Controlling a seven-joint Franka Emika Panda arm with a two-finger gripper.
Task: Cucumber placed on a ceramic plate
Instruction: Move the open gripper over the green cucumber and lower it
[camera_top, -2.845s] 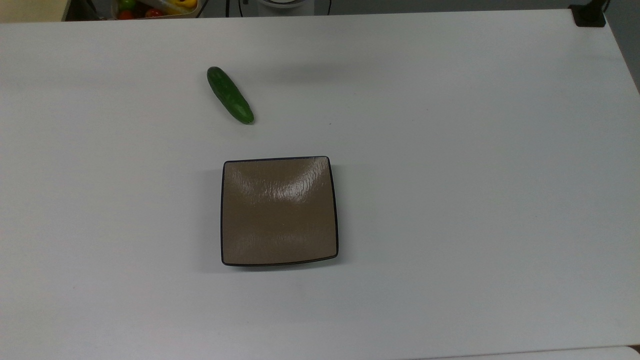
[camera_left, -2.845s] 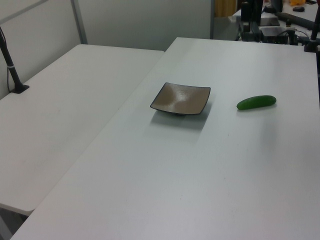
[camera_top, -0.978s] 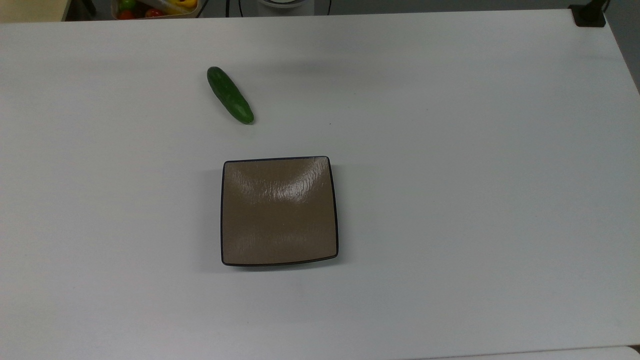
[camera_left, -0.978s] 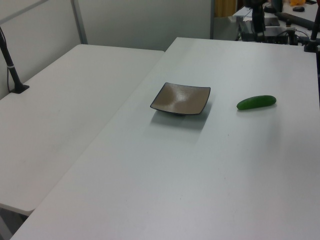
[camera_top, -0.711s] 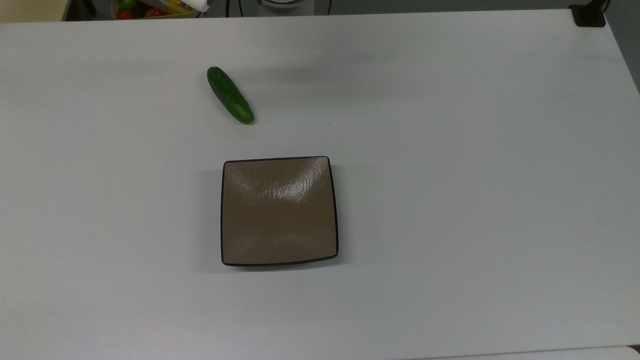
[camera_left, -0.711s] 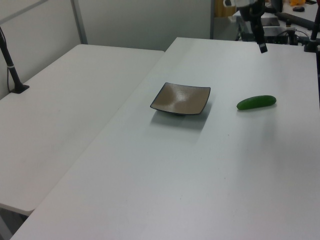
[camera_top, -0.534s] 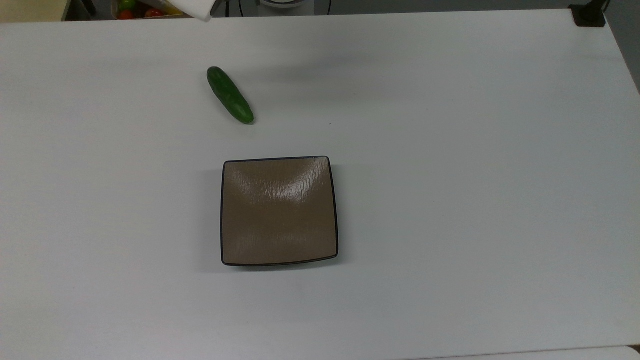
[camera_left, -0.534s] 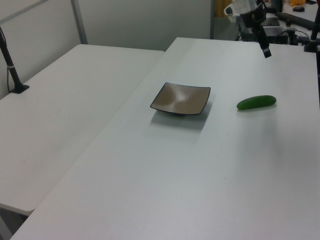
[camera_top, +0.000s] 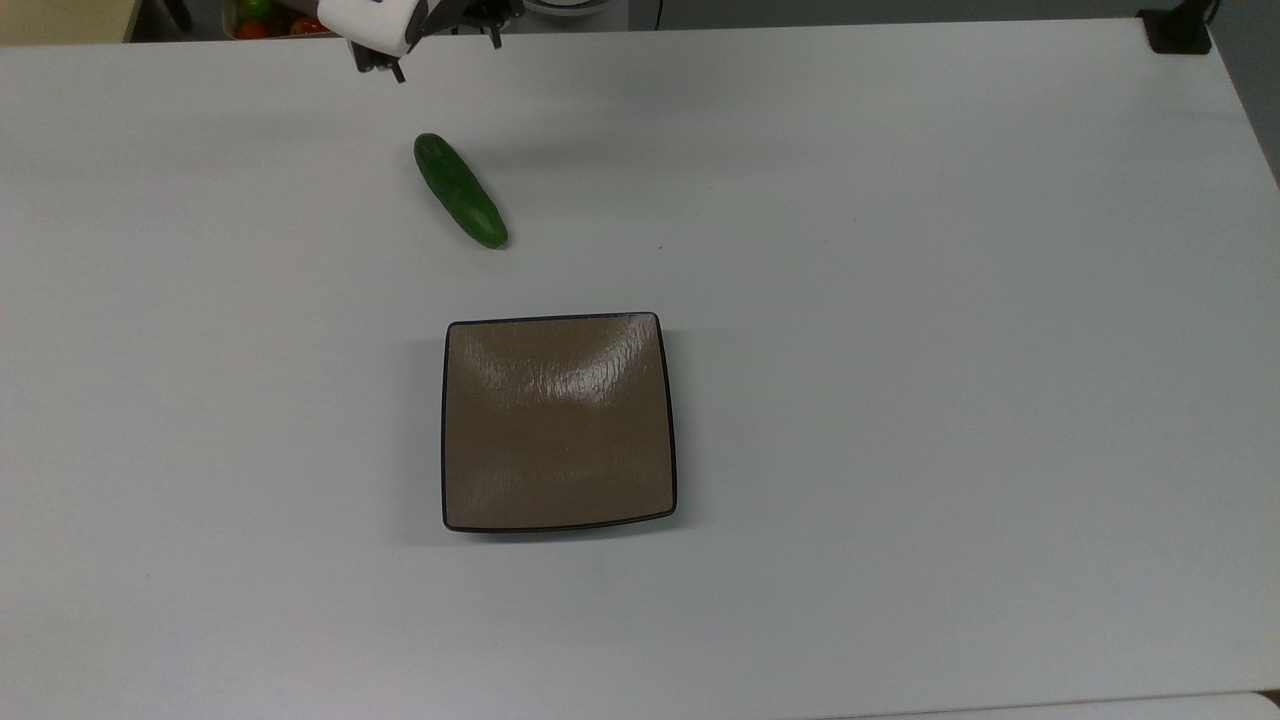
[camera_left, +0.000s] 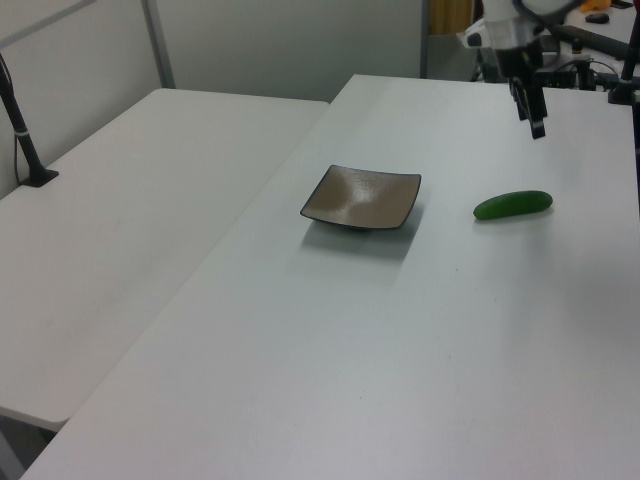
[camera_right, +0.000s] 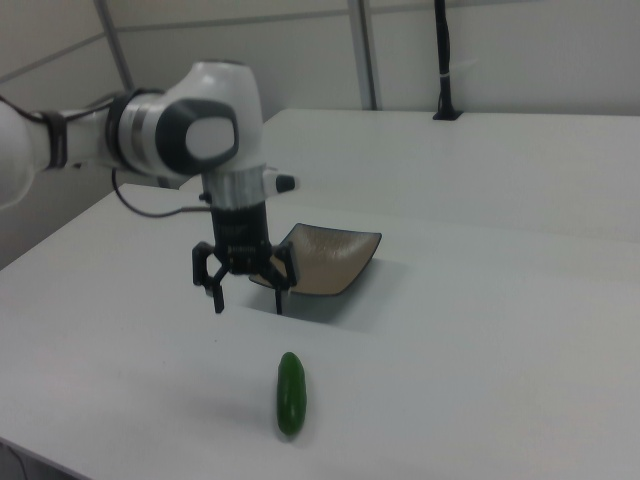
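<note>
One cucumber (camera_top: 460, 191) near table (camera_top: 900, 300) edge, off plate (camera_top: 558, 422).

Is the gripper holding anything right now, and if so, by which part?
Nothing is held. The gripper hangs open in the air, with the cucumber lying untouched on the table, apart from the ceramic plate.

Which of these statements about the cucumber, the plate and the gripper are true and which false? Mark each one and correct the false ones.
1. The cucumber lies on the ceramic plate. False: it lies on the white table, apart from the plate.
2. The gripper is open. True.
3. The gripper grips the cucumber. False: it hangs above the table, holding nothing.
4. The plate is bare. True.
5. In the left view the cucumber is on the plate's left. False: it is on the plate's right.
</note>
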